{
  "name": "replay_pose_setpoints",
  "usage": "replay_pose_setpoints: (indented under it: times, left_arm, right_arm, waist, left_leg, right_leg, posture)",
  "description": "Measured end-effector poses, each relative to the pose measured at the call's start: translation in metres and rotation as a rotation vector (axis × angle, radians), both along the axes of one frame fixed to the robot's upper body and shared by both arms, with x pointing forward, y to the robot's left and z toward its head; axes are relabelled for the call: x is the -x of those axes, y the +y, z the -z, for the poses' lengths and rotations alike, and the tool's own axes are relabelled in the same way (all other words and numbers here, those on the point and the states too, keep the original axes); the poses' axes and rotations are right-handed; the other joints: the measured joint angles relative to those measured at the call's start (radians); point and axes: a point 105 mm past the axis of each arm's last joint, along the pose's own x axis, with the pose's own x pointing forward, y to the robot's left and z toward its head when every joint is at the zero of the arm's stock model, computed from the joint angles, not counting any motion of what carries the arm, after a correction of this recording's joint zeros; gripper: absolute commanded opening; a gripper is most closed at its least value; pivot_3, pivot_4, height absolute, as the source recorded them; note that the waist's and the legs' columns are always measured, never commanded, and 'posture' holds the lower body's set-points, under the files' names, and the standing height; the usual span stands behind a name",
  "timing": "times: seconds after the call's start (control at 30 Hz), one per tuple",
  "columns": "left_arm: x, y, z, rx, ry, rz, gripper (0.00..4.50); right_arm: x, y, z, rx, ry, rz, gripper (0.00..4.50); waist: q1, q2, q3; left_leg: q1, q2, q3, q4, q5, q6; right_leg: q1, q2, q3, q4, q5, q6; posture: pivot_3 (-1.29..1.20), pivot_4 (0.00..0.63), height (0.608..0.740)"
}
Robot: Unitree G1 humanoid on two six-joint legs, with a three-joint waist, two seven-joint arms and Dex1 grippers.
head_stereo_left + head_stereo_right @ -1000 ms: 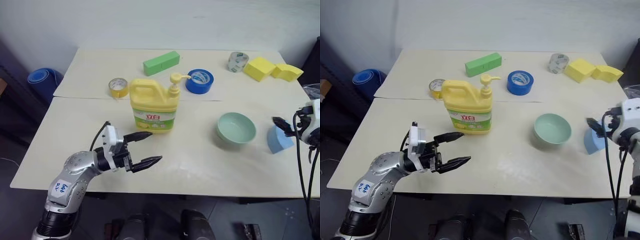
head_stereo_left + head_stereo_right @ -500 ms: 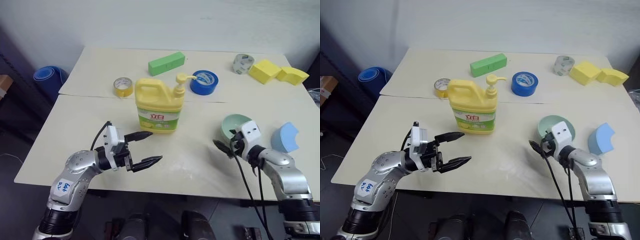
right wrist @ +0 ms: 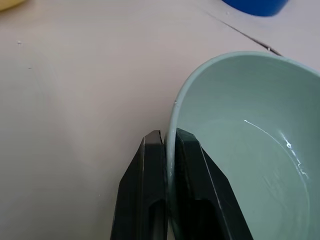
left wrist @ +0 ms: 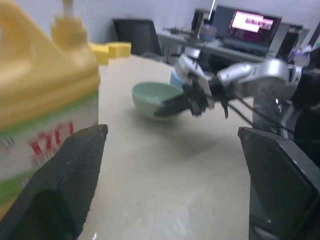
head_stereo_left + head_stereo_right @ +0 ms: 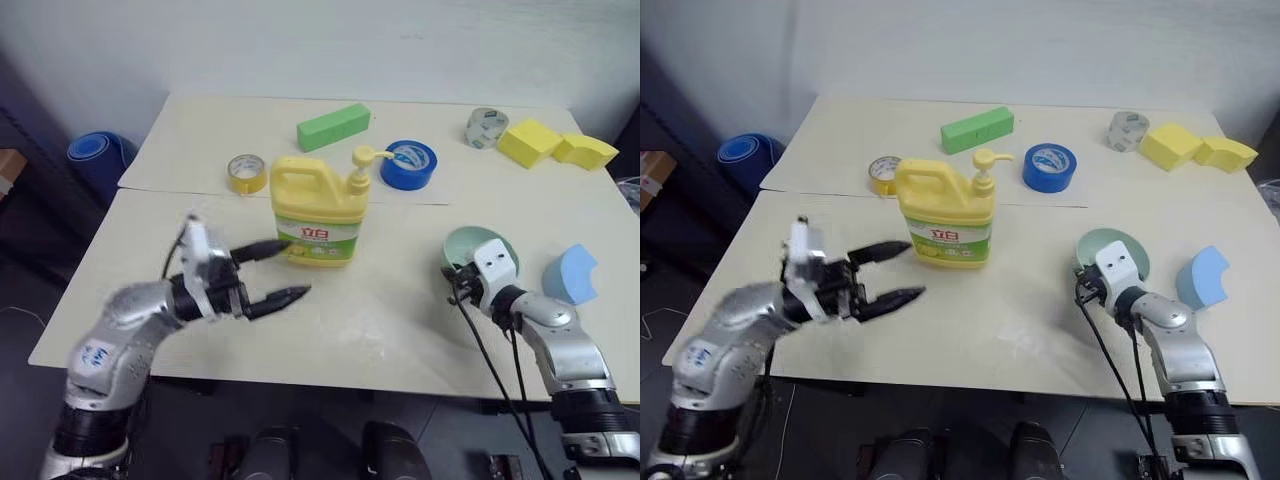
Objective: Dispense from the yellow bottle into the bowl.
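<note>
The yellow bottle (image 5: 318, 215) stands upright in the middle of the table, its pump spout pointing right. My left gripper (image 5: 297, 268) hovers open just in front of and left of the bottle, apart from it. In the left wrist view the bottle (image 4: 40, 90) sits close beside the left finger (image 4: 75, 175). The pale green bowl (image 5: 466, 244) rests to the right of the bottle. My right gripper (image 3: 169, 134) is shut on the bowl's near-left rim (image 3: 172, 120), one finger inside and one outside. The left wrist view also shows the bowl (image 4: 150, 95) with the right gripper at its rim.
Along the back of the table lie a green block (image 5: 334, 126), a yellow tape roll (image 5: 245, 172), a blue tape roll (image 5: 405, 163), a clear tape roll (image 5: 486, 126) and yellow sponges (image 5: 535, 140). A light blue sponge (image 5: 570, 272) lies right of the bowl.
My right gripper came in from the right edge to the bowl and shut on its rim. My left gripper rose, still open, in front of the bottle.
</note>
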Motion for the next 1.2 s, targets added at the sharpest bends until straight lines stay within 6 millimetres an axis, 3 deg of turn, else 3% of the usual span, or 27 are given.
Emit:
replay_pose_setpoints:
  times: [0.1, 0.23, 0.3, 0.4, 0.53, 0.63, 0.73, 0.93, 1.2]
  left_arm:
    - [-0.015, -0.005, -0.073, 0.112, -0.233, -0.046, 2.47]
    - [-0.034, -0.022, -0.113, 0.161, -0.304, -0.034, 1.43]
    - [-0.052, -0.036, -0.115, 0.154, -0.271, -0.024, 0.86]
    - [-0.071, -0.054, -0.103, 0.102, -0.205, -0.019, 0.01]
    - [-0.088, -0.074, -0.093, 0.049, -0.143, -0.025, 0.01]
    - [-0.09, -0.086, -0.084, 0.017, -0.122, 0.012, 0.01]
    - [-0.092, -0.097, -0.078, 0.004, -0.103, 0.038, 0.01]
    - [-0.103, -0.102, -0.066, -0.052, -0.051, -0.008, 0.01]
    - [-0.105, -0.107, -0.065, -0.081, -0.026, -0.001, 0.01]
  right_arm:
    - [0.004, 0.027, -0.04, 0.011, -0.071, -0.19, 0.0]
    - [0.007, 0.053, -0.095, 0.066, -0.163, -0.359, 0.0]
    - [0.006, 0.064, -0.11, 0.106, -0.167, -0.414, 0.0]
    - [0.005, 0.077, -0.112, 0.117, -0.119, -0.465, 0.0]
    - [0.004, 0.09, -0.124, 0.112, -0.083, -0.486, 0.0]
    - [0.005, 0.098, -0.135, 0.115, -0.104, -0.496, 0.0]
    - [0.004, 0.098, -0.133, 0.108, -0.086, -0.48, 0.0]
    - [0.006, 0.101, -0.132, 0.097, -0.084, -0.477, 0.0]
    - [0.01, 0.101, -0.129, 0.089, -0.081, -0.479, 0.0]
  waist:
    - [0.003, -0.001, 0.001]
    - [0.002, -0.001, 0.001]
    - [0.002, -0.002, 0.001]
    - [0.003, -0.005, 0.003]
    - [0.002, -0.005, 0.003]
    - [0.0, -0.005, 0.003]
    - [0.002, -0.005, 0.003]
    - [-0.002, -0.005, 0.003]
    - [-0.004, -0.005, 0.003]
  left_leg:
    - [0.0, 0.0, 0.0, 0.0, 0.0, 0.0]
    - [0.0, -0.001, 0.0, -0.001, 0.0, 0.0]
    - [0.0, -0.001, 0.0, 0.0, 0.0, 0.0]
    - [-0.001, -0.001, -0.001, -0.001, 0.0, 0.0]
    - [-0.011, -0.001, -0.003, 0.002, 0.0, 0.0]
    - [-0.012, -0.001, -0.004, 0.002, 0.0, 0.0]
    - [-0.013, -0.001, -0.004, 0.002, 0.0, 0.0]
    - [-0.012, -0.001, -0.004, 0.003, 0.0, 0.0]
    - [-0.011, -0.001, -0.005, 0.004, 0.0, 0.0]
  right_leg:
    - [0.001, 0.0, 0.0, 0.0, 0.0, 0.0]
    - [0.0, 0.0, -0.002, 0.0, 0.0, 0.0]
    - [0.0, 0.0, -0.003, 0.0, 0.0, 0.0]
    - [0.0, 0.0, -0.003, 0.0, 0.0, 0.0]
    - [-0.008, 0.0, -0.006, 0.001, 0.0, 0.001]
    - [-0.008, 0.0, -0.008, 0.001, 0.0, 0.001]
    - [-0.008, 0.0, -0.009, 0.001, 0.0, 0.001]
    - [-0.008, 0.0, -0.009, 0.002, 0.0, 0.001]
    - [-0.007, 0.0, -0.008, 0.003, 0.0, 0.001]
  posture:
    - [0.0, 0.15, 0.74]
    - [0.0, 0.15, 0.74]
    - [0.0, 0.15, 0.74]
    - [0.0, 0.15, 0.74]
    - [0.0, 0.15, 0.74]
    - [0.0, 0.15, 0.74]
    - [0.0, 0.15, 0.74]
    - [0.0, 0.15, 0.74]
    - [0.0, 0.15, 0.74]
